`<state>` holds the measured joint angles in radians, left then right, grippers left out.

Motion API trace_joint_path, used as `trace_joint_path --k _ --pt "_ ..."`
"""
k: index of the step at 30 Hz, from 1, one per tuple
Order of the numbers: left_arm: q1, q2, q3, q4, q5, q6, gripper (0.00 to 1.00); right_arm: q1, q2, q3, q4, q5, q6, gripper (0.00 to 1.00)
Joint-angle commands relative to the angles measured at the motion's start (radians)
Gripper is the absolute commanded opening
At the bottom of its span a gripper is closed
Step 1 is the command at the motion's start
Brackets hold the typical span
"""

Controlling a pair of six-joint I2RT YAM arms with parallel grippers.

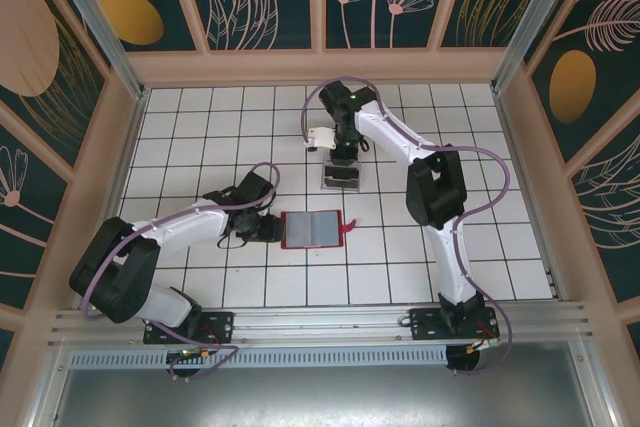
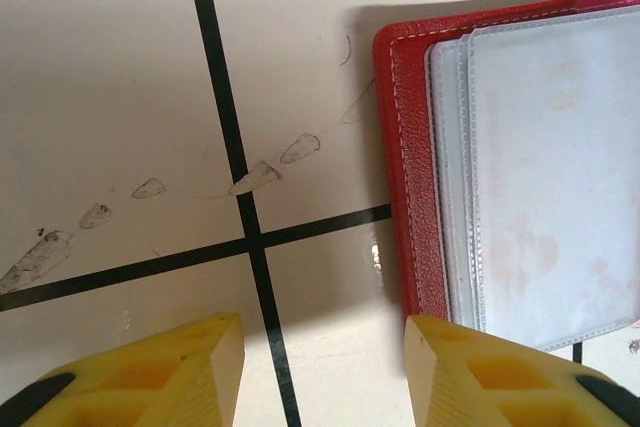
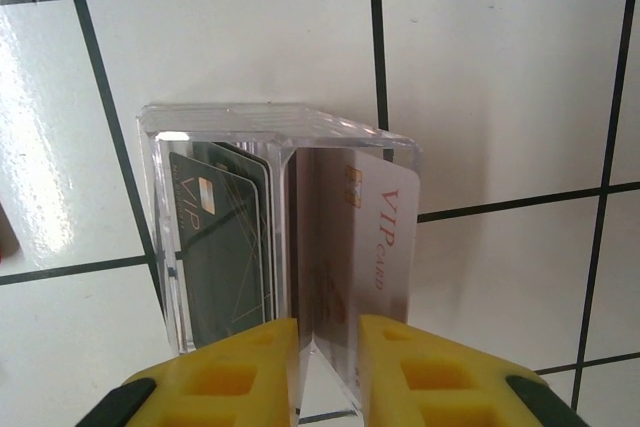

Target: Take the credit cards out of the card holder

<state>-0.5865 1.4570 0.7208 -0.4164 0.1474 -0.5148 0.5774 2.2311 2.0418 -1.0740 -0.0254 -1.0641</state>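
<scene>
The red card holder (image 1: 312, 229) lies open on the tiled floor, grey sleeves up, its snap tab (image 1: 349, 228) at the right. My left gripper (image 1: 272, 229) sits low at its left edge. In the left wrist view that gripper (image 2: 325, 332) is open over bare floor, one fingertip (image 2: 450, 347) over the card holder's (image 2: 405, 147) lower corner. My right gripper (image 1: 341, 159) hangs over a clear plastic box (image 1: 340, 178). Dark credit cards (image 3: 225, 247) stand in the box (image 3: 270, 122). A pale VIP card (image 3: 375, 237) stands between the slightly parted fingers of the right gripper (image 3: 330, 332).
Patterned walls (image 1: 90, 107) with wooden posts close in the floor on three sides. A metal rail (image 1: 320, 322) runs along the near edge by the arm bases. Scuff marks (image 2: 255, 177) dot the tile left of the card holder.
</scene>
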Motion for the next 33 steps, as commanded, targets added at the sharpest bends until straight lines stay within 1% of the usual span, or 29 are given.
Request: trace_joint_path --k 1,6,9,14,17,22,33 --pt "0.001 -0.021 -0.009 -0.019 -0.016 -0.013 0.47 -0.001 -0.006 0.026 0.019 0.035 0.017 0.25" --pt "0.001 -0.023 -0.013 -0.019 -0.017 -0.013 0.47 -0.002 -0.016 0.006 0.067 0.096 0.015 0.25" --pt "0.001 -0.029 -0.015 -0.018 -0.017 -0.014 0.47 0.001 -0.025 0.021 0.051 0.073 0.024 0.28" --pt "0.001 -0.023 -0.015 -0.013 -0.015 -0.016 0.47 0.011 -0.046 0.018 0.025 -0.007 0.046 0.42" --pt "0.002 -0.022 -0.017 -0.011 -0.013 -0.015 0.47 0.01 -0.038 -0.002 0.029 -0.006 0.052 0.49" --pt "0.001 -0.026 -0.018 -0.012 -0.014 -0.014 0.47 0.008 -0.01 -0.026 0.055 0.034 0.052 0.49" --pt "0.001 -0.03 -0.024 -0.01 -0.017 -0.016 0.47 -0.005 0.018 -0.024 0.078 0.036 0.046 0.5"
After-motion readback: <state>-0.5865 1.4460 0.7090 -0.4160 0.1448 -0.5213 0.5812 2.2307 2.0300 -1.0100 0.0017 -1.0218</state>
